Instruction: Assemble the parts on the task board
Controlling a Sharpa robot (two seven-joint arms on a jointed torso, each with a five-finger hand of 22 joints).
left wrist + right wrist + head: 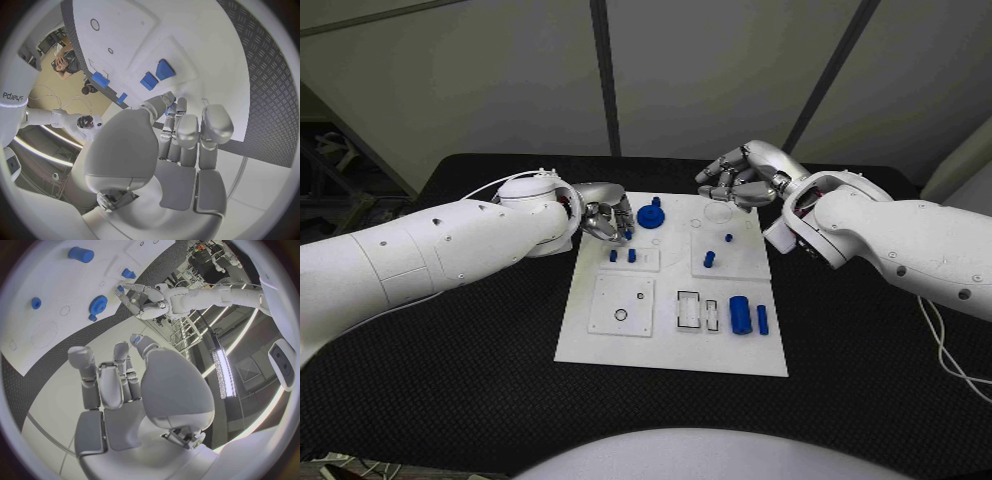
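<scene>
**Two hands wait at the far end of the white board**

The task board [672, 350] is a white plate that lies flat on the black table [444, 400]. It runs from the robot out to both hands. The blue parts sit on it.

At the near end, well away from both hands, are two black frames [698, 311]. They look like small slots. I cannot tell if anything is inside them. Just beside them stand a fat blue cylinder [738, 313] and a thin blue bar [763, 319]. A black ring [619, 315] lies on the square plate on the left hand's side.

Farther out, two small blue pegs [623, 256] stand side by side, just below the left hand [602, 216]. Two more blue pegs [717, 251] stand nearer the right hand's side.

At the far end, one blue gear [651, 214] sits between the two hands, close to the left one.

The left hand is at the board's left edge. Its fingers [187, 131] are curled in close together. I cannot tell if they pinch anything.

The right hand [750, 175] hangs over the board's far right corner. Its fingers [103, 382] are bent and it holds nothing I can see.
</scene>
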